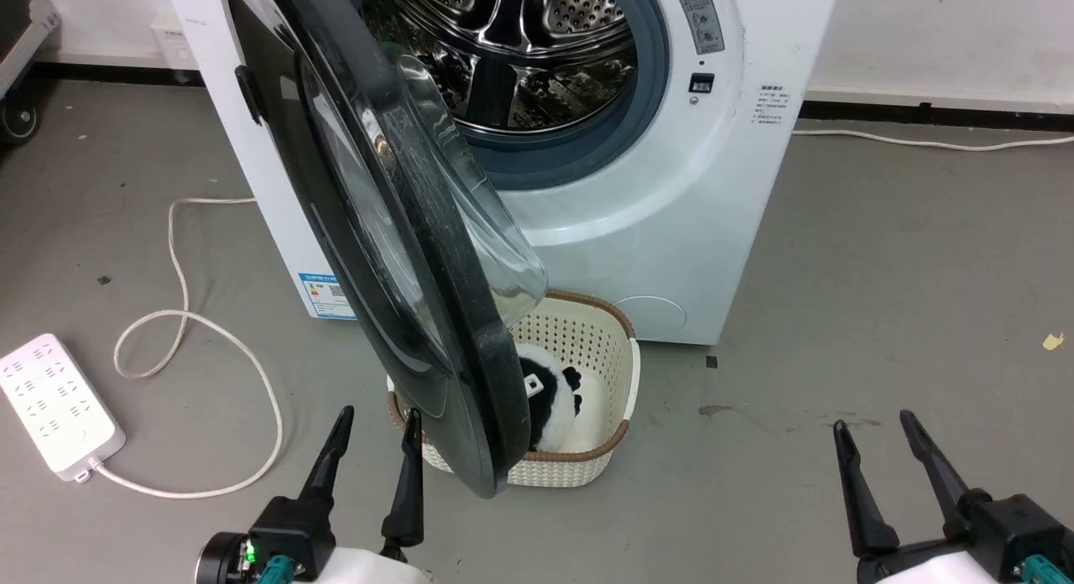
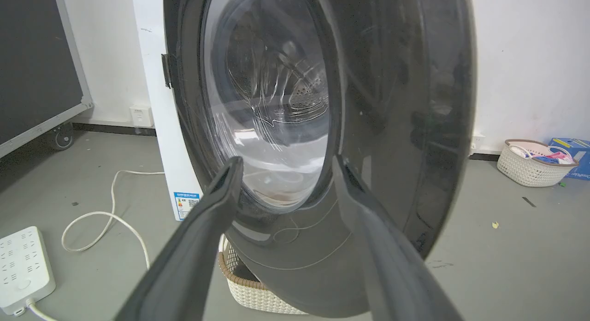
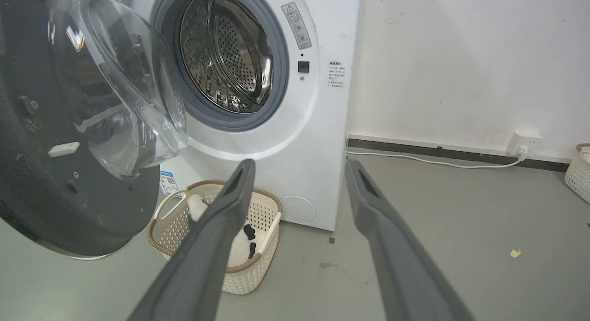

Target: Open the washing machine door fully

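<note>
Two dark fingers of the left gripper (image 1: 379,412) are held moderately apart with nothing between them. In the head view they are seen at the lower left, just beside the bottom edge of the washing machine door (image 1: 394,257). In the left wrist view they are pointed at the door's glossy black outer face, and whether it is touched cannot be told. The right gripper (image 1: 873,420) is likewise spread and empty, and is held over bare grey floor (image 1: 881,257) at the lower right, well apart from the door.

The door is hinged on the left side of the washing machine (image 1: 671,206) and is swung well out from the front, so that it is seen nearly edge-on from the head. Its clear glass bowl is turned towards the robot's right. The steel drum (image 1: 520,55) and its grey rubber ring are laid open to view.

A cream basket (image 1: 587,324) is set on the floor against the machine's front, partly under the door's lower rim, and a black-and-white soft toy (image 1: 550,399) is lying in it. A white power strip (image 1: 54,404) and its looped cable (image 1: 180,315) are seen on the floor to the left.
</note>
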Controlling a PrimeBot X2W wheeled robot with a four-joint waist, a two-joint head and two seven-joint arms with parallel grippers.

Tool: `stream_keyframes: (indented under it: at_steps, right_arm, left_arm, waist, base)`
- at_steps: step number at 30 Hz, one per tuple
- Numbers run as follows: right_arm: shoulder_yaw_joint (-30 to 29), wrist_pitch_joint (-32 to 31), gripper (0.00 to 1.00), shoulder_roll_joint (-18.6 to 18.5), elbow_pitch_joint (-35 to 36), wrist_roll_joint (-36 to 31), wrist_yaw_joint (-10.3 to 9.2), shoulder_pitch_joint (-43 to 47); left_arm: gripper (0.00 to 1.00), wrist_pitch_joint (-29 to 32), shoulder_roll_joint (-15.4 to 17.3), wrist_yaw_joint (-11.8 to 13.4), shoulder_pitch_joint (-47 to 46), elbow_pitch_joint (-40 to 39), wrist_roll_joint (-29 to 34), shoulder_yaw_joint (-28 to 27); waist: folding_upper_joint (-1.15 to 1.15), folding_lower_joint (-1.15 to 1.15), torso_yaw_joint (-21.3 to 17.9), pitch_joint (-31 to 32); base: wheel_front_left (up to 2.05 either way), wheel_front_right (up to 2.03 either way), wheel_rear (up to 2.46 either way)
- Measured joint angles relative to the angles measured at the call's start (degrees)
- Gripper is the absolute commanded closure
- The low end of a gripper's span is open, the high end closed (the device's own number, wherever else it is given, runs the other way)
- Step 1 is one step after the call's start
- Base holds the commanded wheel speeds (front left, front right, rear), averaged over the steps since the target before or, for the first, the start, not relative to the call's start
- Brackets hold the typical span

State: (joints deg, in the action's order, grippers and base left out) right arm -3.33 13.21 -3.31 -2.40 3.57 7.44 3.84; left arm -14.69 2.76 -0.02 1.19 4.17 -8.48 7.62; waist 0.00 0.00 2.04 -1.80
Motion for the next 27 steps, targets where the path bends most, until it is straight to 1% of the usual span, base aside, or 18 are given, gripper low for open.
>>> stream_keyframes:
  at_steps: [6, 7, 8, 9, 13, 16, 22, 27]
  right_arm:
    - [0.48, 0.01, 0.0, 0.1, -0.75, 1.13, 0.0, 0.37]
    - [0.56, 0.01, 0.0, 0.11, -0.76, 1.3, 0.0, 0.36]
    - [0.56, 0.01, 0.0, 0.12, -0.77, 1.54, 0.0, 0.36]
    - [0.58, 0.01, 0.0, 0.13, -0.79, 1.71, 0.0, 0.36]
    - [0.65, 0.01, 0.0, 0.13, -0.98, 2.29, 0.0, 0.36]
    - [0.74, 0.01, 0.0, 0.14, -1.07, 3.05, 0.0, 0.36]
    - [0.88, -0.05, 0.0, 0.15, -1.18, 3.5, 0.0, 0.33]
    - [1.03, -0.32, 0.0, 0.16, -1.2, 3.71, 0.0, 0.27]
  left_arm:
    - [0.0, 0.0, 0.0, 0.07, 0.0, 0.65, 0.3, 0.31]
    - [0.05, 0.0, 0.0, 0.07, 0.0, 0.74, 0.31, 0.29]
    - [0.61, 0.0, 0.0, 0.07, 0.0, 0.82, 0.31, 0.32]
    - [1.0, 0.0, 0.0, 0.07, 0.0, 0.94, 0.32, 0.3]
    - [1.0, 0.0, 0.0, 0.23, 0.0, 0.25, 0.81, 0.24]
    - [1.0, 0.01, -0.02, 1.44, -0.04, -2.61, -0.6, -1.07]
    - [1.0, 0.0, 0.0, 3.79, -1.81, -11.61, -4.38, -4.9]
    - [1.0, -0.05, 0.02, 4.9, -6.83, -20.59, -4.82, -6.99]
  waist:
    - [0.0, 0.0, -0.17, 0.39]
    - [0.0, 0.0, -0.17, 0.44]
    - [0.0, 0.0, -0.16, 0.51]
    - [0.0, 0.0, -0.14, 0.58]
    - [0.0, 0.0, 0.04, 0.88]
    - [0.0, 0.0, 0.18, 1.11]
    - [0.0, 0.0, 0.18, 1.55]
    - [0.0, 0.0, -0.31, 1.72]
  base:
    - [0.0, 0.0, 0.0]
    - [0.0, 0.0, 0.0]
    - [0.0, 0.0, 0.0]
    - [0.0, 0.0, 0.0]
    - [0.0, 0.0, 0.0]
    - [0.0, 0.0, 0.0]
    - [0.0, 0.0, 0.0]
    - [0.0, 0.0, 0.0]
